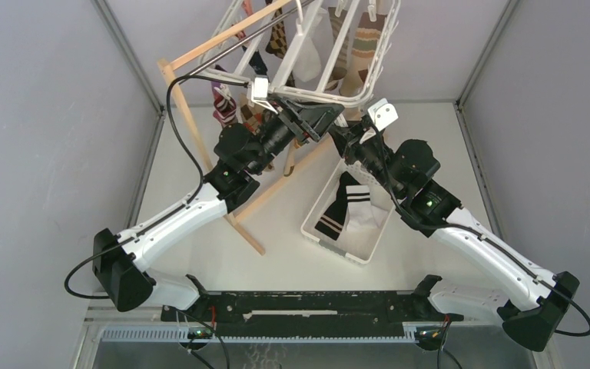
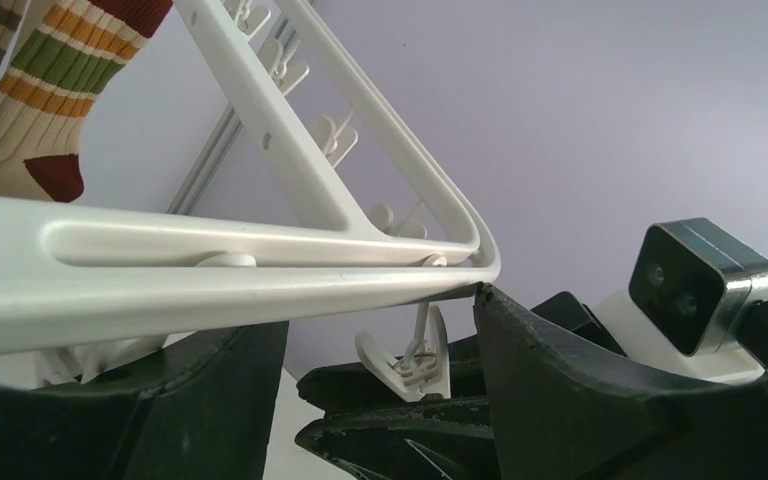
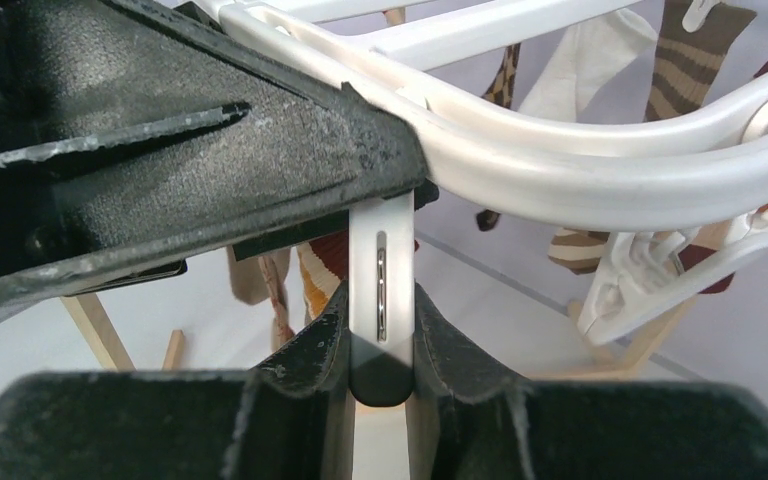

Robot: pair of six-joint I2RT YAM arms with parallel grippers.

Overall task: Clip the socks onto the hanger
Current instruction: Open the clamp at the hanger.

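Observation:
The white hanger (image 1: pixel 319 91) hangs at the top of the top external view, with striped (image 1: pixel 365 46), white (image 1: pixel 307 50) and argyle (image 1: pixel 276 34) socks clipped on. My left gripper (image 1: pixel 319 115) is open; the hanger's near rim (image 2: pixel 210 270) lies across its wide-apart jaws (image 2: pixel 375 320), the frame's corner touching the right finger's tip. My right gripper (image 1: pixel 343 132) sits just below that rim, shut on a small white clip (image 3: pixel 382 285) that hangs from it. The clip also shows in the left wrist view (image 2: pixel 415 360). Neither gripper holds a sock.
A white slotted basket (image 1: pixel 319 237) on the table below my right arm holds a black sock with white stripes (image 1: pixel 336 207) and a white one (image 1: pixel 367 219). The wooden stand (image 1: pixel 192 131) with its metal rod (image 1: pixel 234 44) carries the hanger. Grey walls enclose the table.

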